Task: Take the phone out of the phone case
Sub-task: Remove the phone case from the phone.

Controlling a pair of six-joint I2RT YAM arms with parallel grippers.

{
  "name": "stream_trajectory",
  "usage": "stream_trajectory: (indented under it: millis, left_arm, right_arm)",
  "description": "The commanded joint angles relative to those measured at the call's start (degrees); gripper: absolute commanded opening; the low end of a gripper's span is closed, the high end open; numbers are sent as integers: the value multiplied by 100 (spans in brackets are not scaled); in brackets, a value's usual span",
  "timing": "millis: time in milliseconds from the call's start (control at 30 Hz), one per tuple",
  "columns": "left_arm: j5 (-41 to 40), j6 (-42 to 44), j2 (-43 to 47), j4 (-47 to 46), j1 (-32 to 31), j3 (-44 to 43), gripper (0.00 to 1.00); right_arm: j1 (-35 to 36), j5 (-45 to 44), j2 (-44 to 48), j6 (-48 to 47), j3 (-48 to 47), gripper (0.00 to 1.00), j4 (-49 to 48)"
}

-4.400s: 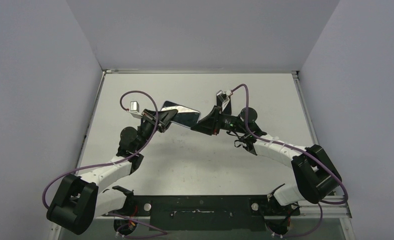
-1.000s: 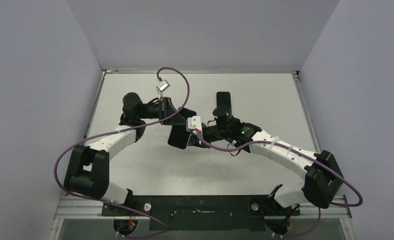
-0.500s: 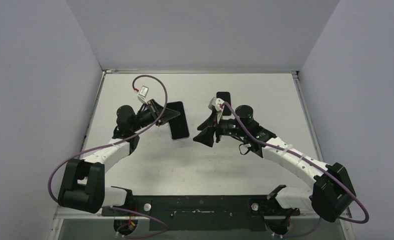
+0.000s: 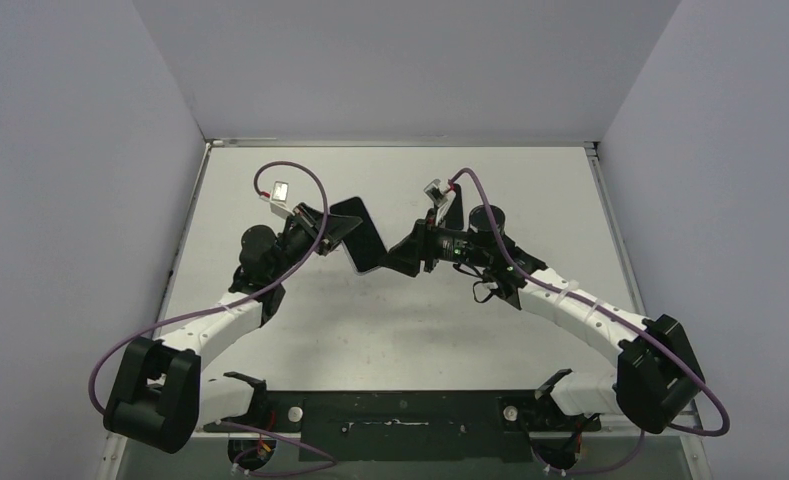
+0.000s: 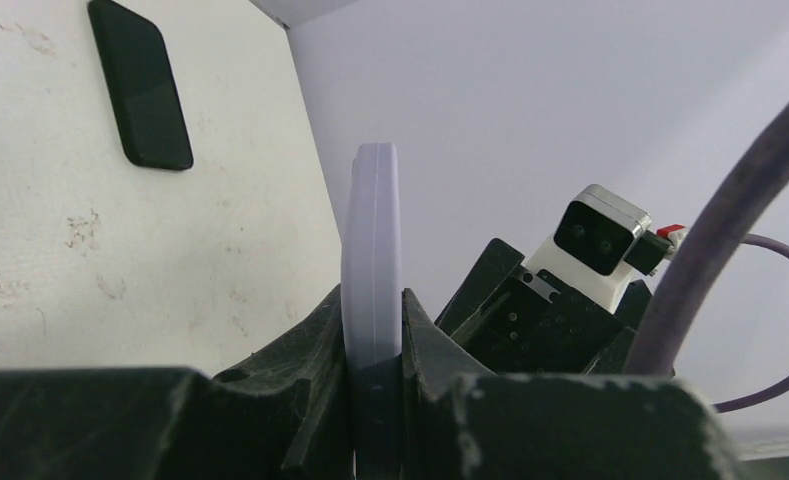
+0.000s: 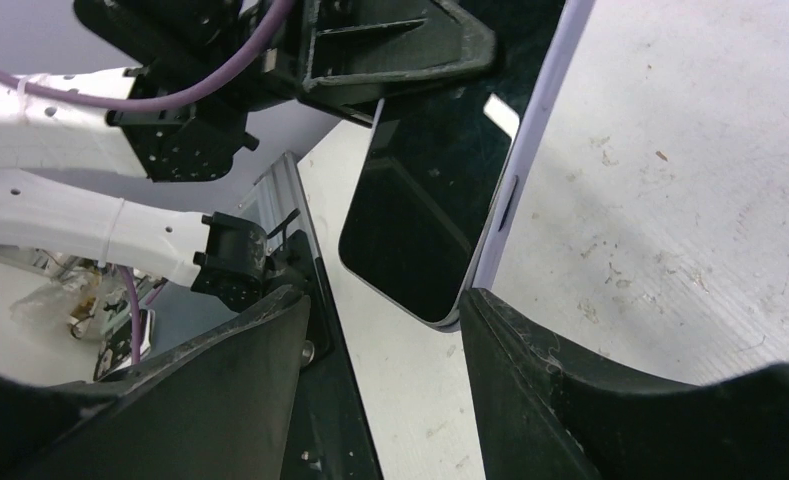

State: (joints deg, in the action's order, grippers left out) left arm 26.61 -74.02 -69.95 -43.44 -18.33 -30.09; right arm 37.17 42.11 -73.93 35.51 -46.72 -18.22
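**Phone (image 4: 362, 236) clamped in the left end effector (image 4: 332, 232)**

We see the phone seated in a lavender phone case (image 5: 372, 260). Its dark glossy face fills the case, and the lavender rim wraps its edge. The left end effector is closed on 1 long side of the cased phone and holds it above the surface (image 4: 390, 330), between the 2 arms. From its own wrist view the case shows edge-on, pinched upright between both fingers.

From above, the long axis runs from the far end to the near end, with the near end swung slightly toward the right arm. The glossy face tilts toward that arm.

The right end effector (image 4: 407, 256) is spread wide, and the near corner of the phone lies between its fingers. We cannot tell whether either finger touches the rim.

A separate black slab (image 5: 140, 85) lies flat on the surface, well apart from the held phone.
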Motion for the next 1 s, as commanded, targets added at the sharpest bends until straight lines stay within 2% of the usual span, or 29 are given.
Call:
stream_trajectory:
  millis: [0, 133, 300, 400, 600, 733, 833, 900, 967]
  left_arm:
    - [-623, 58, 183, -368, -109, -90, 0]
    - [-401, 157, 86, -650, -127, -136, 0]
    - [491, 552, -117, -1058, -135, -324, 0]
    - [765, 647, -107, -1119, -136, -364, 0]
    - [863, 388, -108, -1690, -186, -241, 0]
    - [842, 241, -98, -1914, -258, -245, 0]
    - [828, 222, -91, -2002, -339, -288, 0]
    - [828, 227, -97, -2043, -379, -309, 0]
    - [872, 229, -107, -2044, -382, -312, 0]
  right_arm:
    - [-7, -225, -126, 376, -530, 57, 586]
    - [-76, -240, -70, 269, -488, 58, 633]
    - [-382, -95, -55, 115, -636, 58, 627]
    - [-504, 65, -156, 99, -832, 58, 471]
    - [-456, 714, -630, 515, -951, 59, -376]
    - [-385, 949, -857, 500, -1034, 59, -480]
    - [-381, 1137, -1022, 619, -1054, 53, -692]
    - [-377, 1297, -1096, 734, -1067, 46, -896]
    - [-388, 1474, -1151, 866, -1087, 34, -1147]
